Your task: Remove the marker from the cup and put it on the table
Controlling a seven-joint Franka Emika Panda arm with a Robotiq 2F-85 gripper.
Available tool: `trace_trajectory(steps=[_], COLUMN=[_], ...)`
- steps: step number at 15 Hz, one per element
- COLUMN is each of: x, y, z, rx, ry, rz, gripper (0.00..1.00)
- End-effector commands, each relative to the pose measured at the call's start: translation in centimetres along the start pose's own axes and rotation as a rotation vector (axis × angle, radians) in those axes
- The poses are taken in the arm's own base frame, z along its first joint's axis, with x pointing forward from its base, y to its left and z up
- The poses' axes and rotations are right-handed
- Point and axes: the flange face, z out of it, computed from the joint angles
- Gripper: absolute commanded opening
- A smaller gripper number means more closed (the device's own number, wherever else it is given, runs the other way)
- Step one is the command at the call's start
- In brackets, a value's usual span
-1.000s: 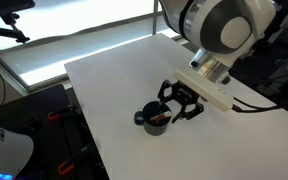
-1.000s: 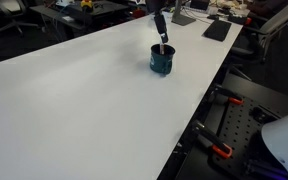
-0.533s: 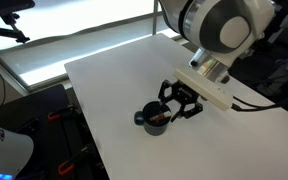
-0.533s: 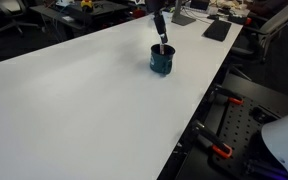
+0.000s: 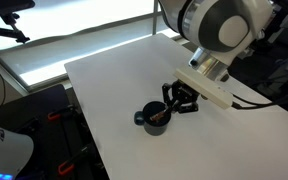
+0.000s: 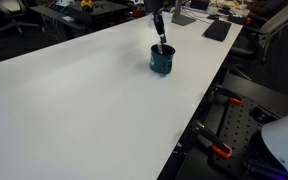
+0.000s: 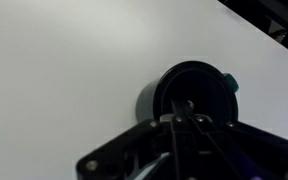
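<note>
In an exterior view, the Robotiq gripper (image 5: 171,104) is leaning over the dark cup (image 5: 152,119), standing well inside the white bench (image 5: 104,80). The jaws are pressed together, apparently pinching the marker (image 5: 161,116) at its upper end. We are judging that a slanted pull could drag the marker against the rim and tip or slide the cup.

In an exterior view, the cup (image 6: 161,64) is sitting toward the far end of the bench (image 6: 74,100), nearer the edge on this view's right. The marker (image 6: 163,47) is standing in it, long axis close to upright, lower end inside, upper end pointing at the jaws. A thin stick could also slip from so small a pinch.

In the wrist view, we are looking almost straight down that axis into the cup (image 7: 192,92), so the marker is hardly showing between the closed jaws.
</note>
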Motion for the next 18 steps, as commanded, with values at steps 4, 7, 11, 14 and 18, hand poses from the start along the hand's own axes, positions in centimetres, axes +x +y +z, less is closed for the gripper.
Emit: trace_trajectory(steps=[4,7,11,14,18], x=[0.3,0.7,1.0,1.3,1.4], y=[0.0,0.1,0.3,0.3,0.3], z=[-0.2,0.0,0.1,0.1,0.1], rx=[-0.024,-0.030,-0.042,-0.048,-0.050], ry=[-0.002,-0.005,-0.013,-0.017,-0.015], rz=[-0.023,-0.028,-0.037,-0.042,-0.046], gripper=[0.49,0.74,0.94,0.83,0.52])
